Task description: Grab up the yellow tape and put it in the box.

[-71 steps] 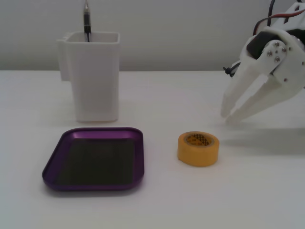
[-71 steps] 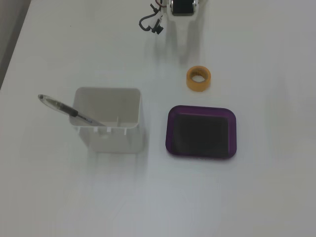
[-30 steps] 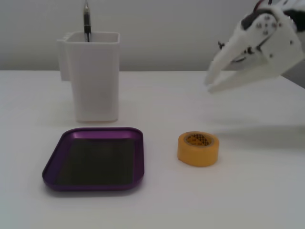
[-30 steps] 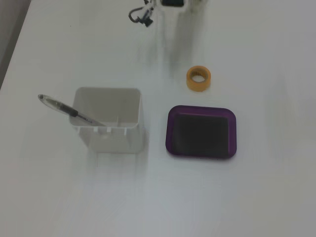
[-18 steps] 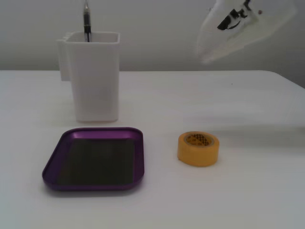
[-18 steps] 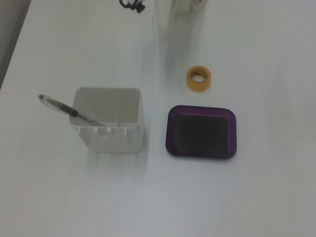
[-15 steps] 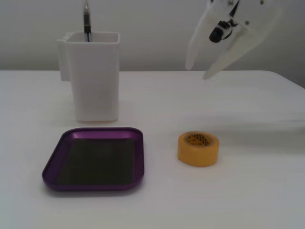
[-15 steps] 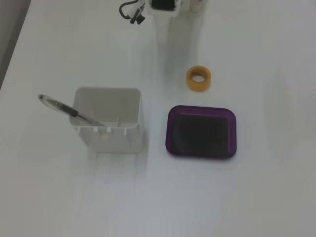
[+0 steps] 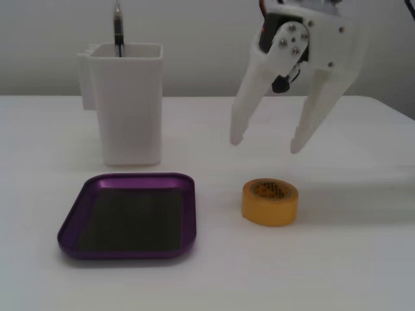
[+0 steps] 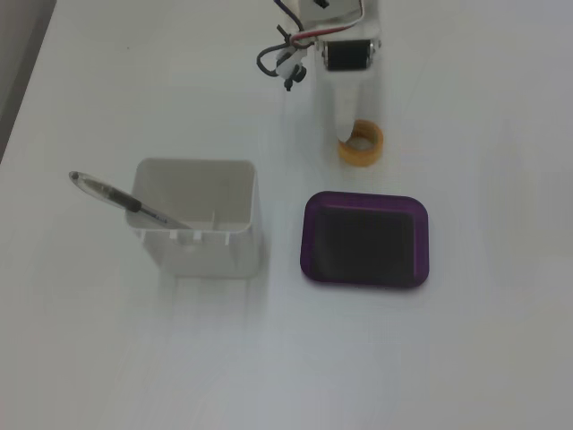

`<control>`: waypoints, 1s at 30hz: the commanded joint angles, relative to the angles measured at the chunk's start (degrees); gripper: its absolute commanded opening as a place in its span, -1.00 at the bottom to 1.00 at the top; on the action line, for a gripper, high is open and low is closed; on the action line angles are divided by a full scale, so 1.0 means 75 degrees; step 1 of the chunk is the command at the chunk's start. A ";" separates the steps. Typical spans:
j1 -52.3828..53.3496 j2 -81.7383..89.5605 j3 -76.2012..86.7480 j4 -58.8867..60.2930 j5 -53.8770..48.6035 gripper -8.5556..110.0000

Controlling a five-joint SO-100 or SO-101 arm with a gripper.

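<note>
- The small thick roll of yellow-orange tape (image 9: 270, 202) lies flat on the white tabletop (image 9: 337, 259), right of centre and low in the front fixed view, hole facing up, with a dark patterned core showing inside.
- I judge it light and stiff, a compact ring that should not crush. Its outer wall looks smooth, so it may slip under a weak pinch.
- I would take hold across the outer wall, one finger on each side; pinching one wall through the hole could also work.
- The white two-finger gripper (image 9: 264, 141) hangs above the roll in the upper right of that view, spread wide and holding nothing, fingertips clear of the tape.
- From the other fixed view, one finger overlaps the top of the roll (image 10: 362, 149) near the upper middle of the frame; I cannot tell from there how high it sits.
- The shallow purple metal tray with a dark bottom (image 9: 78, 223) sits at the lower left, apart from the roll and with nothing in it.
- The tall white plastic container (image 9: 126, 103) stands behind the tray at the upper left, with a dark pen (image 9: 118, 26) poking out.
- Count: one tape roll, one tray, one container, one pen, one gripper.
</note>
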 commanded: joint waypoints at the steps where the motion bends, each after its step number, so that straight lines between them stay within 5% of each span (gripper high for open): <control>1: -0.0035 -0.0023 0.0199 0.0035 -0.0070 -0.52; 30: -0.0797 -0.0129 0.2109 -0.1687 -0.0070 -0.58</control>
